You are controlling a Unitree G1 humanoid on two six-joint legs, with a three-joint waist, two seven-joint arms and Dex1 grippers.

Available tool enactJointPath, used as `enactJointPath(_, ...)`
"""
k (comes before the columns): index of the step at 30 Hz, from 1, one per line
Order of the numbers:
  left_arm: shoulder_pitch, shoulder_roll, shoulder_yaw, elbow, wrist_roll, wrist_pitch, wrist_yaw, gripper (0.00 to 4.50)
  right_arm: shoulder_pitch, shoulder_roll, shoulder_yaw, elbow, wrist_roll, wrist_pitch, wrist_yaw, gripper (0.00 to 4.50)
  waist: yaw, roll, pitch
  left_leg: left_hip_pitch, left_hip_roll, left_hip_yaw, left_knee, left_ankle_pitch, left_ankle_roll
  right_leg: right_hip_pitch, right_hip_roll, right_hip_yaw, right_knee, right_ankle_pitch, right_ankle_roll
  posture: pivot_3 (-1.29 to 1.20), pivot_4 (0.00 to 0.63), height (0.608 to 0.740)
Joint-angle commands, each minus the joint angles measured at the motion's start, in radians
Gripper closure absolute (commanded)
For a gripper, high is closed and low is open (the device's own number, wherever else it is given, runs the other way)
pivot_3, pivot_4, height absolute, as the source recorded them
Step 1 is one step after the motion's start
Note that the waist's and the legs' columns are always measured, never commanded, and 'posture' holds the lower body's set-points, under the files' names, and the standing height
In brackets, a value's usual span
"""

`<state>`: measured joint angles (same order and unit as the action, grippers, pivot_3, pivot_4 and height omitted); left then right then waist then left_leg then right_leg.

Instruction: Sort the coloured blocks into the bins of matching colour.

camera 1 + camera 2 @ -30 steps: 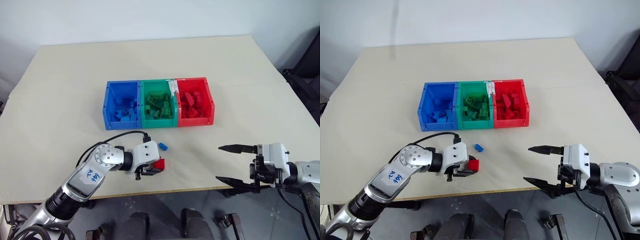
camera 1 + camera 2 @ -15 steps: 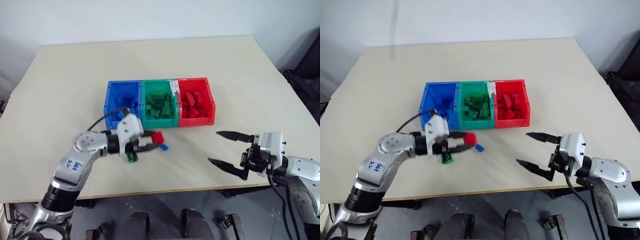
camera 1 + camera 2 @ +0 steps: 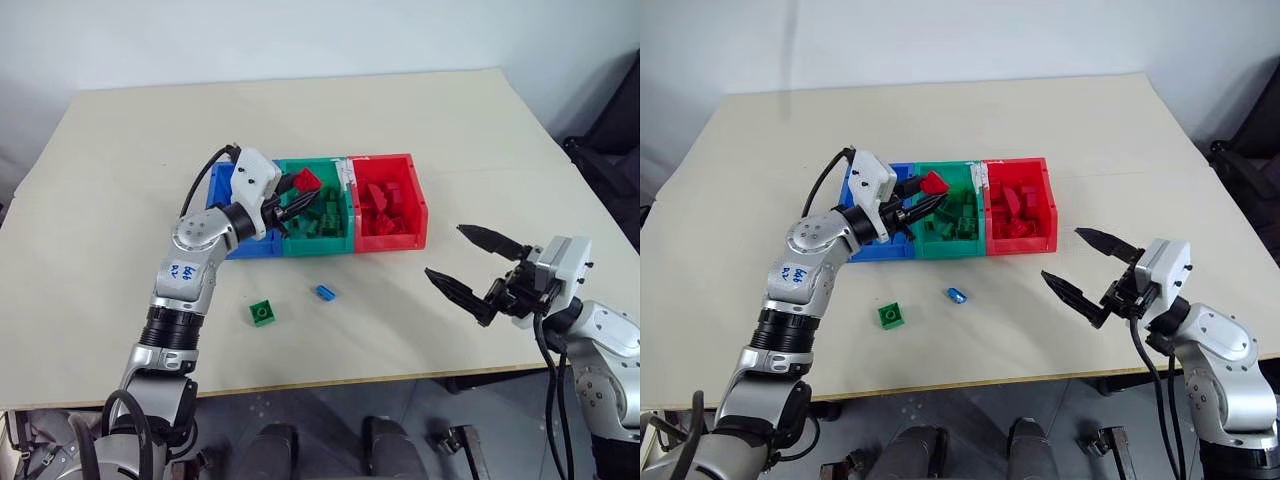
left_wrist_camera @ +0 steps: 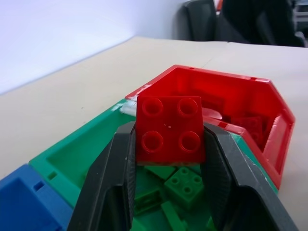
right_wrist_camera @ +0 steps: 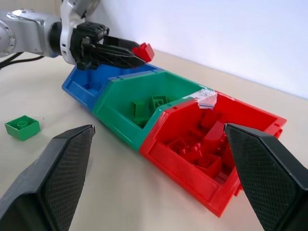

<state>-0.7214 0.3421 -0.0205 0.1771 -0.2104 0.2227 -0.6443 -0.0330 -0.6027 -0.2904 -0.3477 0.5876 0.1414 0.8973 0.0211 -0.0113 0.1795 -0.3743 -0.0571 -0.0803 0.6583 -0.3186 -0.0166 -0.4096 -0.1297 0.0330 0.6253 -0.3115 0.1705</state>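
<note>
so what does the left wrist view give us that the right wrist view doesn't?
Left wrist alone: the four studs on the red block face on, the left gripper clamping its two sides, and dark chairs beyond the table. Right wrist alone: the loose green block on the table, the wide-open right gripper, and the left arm's cable. Both: the held red block above the green bin, with the red bin next to it.

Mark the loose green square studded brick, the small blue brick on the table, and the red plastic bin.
green square studded brick (image 3: 263,312), left eye view, its top face.
small blue brick (image 3: 324,292), left eye view, its middle.
red plastic bin (image 3: 417,205), left eye view, its outer side wall.
</note>
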Motion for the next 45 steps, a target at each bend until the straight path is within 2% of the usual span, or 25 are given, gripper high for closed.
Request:
enactJointPath(1,-0.031,-0.026,-0.034,0.007,0.002,-0.040,-0.036,3.03,0.017,0.003,-0.022,-0.029,-0.002,-0.034,-0.007,0.00,0.002,0.000,0.000,0.000,0.000,0.000,0.001,0.000,0.000,0.000,0.000,0.000,0.000,0.000,0.000,0.00,0.150,0.740)
enactJointPath(8,-0.161,-0.135,-0.098,0.180,0.055,-0.116,-0.033,3.03,0.051,0.001,-0.035,-0.040,-0.007,-0.045,-0.020,0.00,0.007,-0.001,0.000,-0.002,-0.002,0.003,0.005,0.000,0.001,0.002,0.000,0.000,-0.002,0.001,0.002,0.00,0.150,0.740)
enactJointPath(13,-0.316,-0.232,-0.202,0.476,0.199,-0.293,-0.002,3.03,0.104,0.002,-0.048,-0.078,-0.012,-0.054,-0.042,0.00,0.008,-0.002,0.001,-0.002,-0.002,0.007,0.005,0.000,0.001,0.002,0.000,0.000,-0.003,0.001,0.002,0.00,0.150,0.740)
enactJointPath(18,-0.396,-0.286,-0.169,0.661,0.203,-0.357,0.019,3.03,0.134,0.012,-0.051,-0.113,-0.018,-0.056,-0.072,0.00,-0.001,-0.002,0.001,-0.002,-0.001,0.009,0.004,-0.001,0.002,0.001,0.000,0.000,-0.003,0.002,0.003,0.00,0.150,0.740)
enactJointPath(25,-0.376,-0.265,-0.125,0.637,0.188,-0.377,-0.014,0.87,0.159,0.020,-0.043,-0.128,-0.023,-0.064,-0.083,0.00,0.004,-0.003,0.002,-0.003,-0.001,0.008,0.005,-0.001,0.002,0.001,0.000,0.001,-0.003,0.002,0.003,0.00,0.150,0.740)
enactJointPath(27,-0.327,-0.235,-0.114,0.556,0.166,-0.388,-0.059,0.25,0.144,0.014,-0.033,-0.112,-0.024,-0.067,-0.069,0.00,0.003,-0.003,0.002,-0.003,-0.001,0.008,0.005,-0.001,0.002,0.001,0.000,0.001,-0.003,0.002,0.003,0.00,0.150,0.740)
enactJointPath(32,-0.136,-0.110,-0.083,0.259,0.075,-0.350,-0.202,0.25,0.086,-0.006,-0.003,-0.056,-0.029,-0.078,-0.013,0.00,-0.008,-0.002,0.001,-0.002,0.000,0.007,0.004,-0.001,0.002,0.000,0.000,0.002,0.001,0.002,0.003,0.00,0.150,0.740)
enactJointPath(36,0.102,0.071,-0.030,0.002,-0.037,-0.261,-0.341,0.25,0.024,-0.036,0.038,0.010,-0.036,-0.086,0.070,0.00,-0.023,-0.001,0.001,-0.002,0.000,0.002,0.004,-0.001,0.002,-0.001,0.000,0.003,0.001,0.002,0.003,0.00,0.150,0.740)
enactJointPath(39,0.225,0.161,0.029,-0.096,-0.083,-0.236,-0.367,0.25,-0.015,-0.055,0.063,0.059,-0.045,-0.095,0.123,0.00,-0.021,-0.002,0.001,-0.002,0.000,0.002,0.004,-0.001,0.002,0.000,0.000,0.003,0.001,0.002,0.003,0.00,0.150,0.740)
enactJointPath(41,0.353,0.233,0.118,-0.168,-0.179,-0.211,-0.429,0.25,-0.057,-0.070,0.093,0.096,-0.043,-0.091,0.173,0.00,-0.022,-0.001,0.001,-0.002,0.001,0.001,0.005,-0.001,0.003,0.000,-0.002,0.003,-0.001,0.002,0.003,0.00,0.150,0.740)
enactJointPath(45,0.554,0.379,0.216,-0.219,-0.204,-0.190,-0.492,0.25,-0.092,-0.116,0.152,0.117,-0.037,-0.060,0.275,0.00,-0.023,-0.001,0.001,-0.001,0.004,0.001,0.004,-0.002,0.003,0.000,-0.002,0.002,-0.003,0.002,0.003,0.00,0.150,0.740)
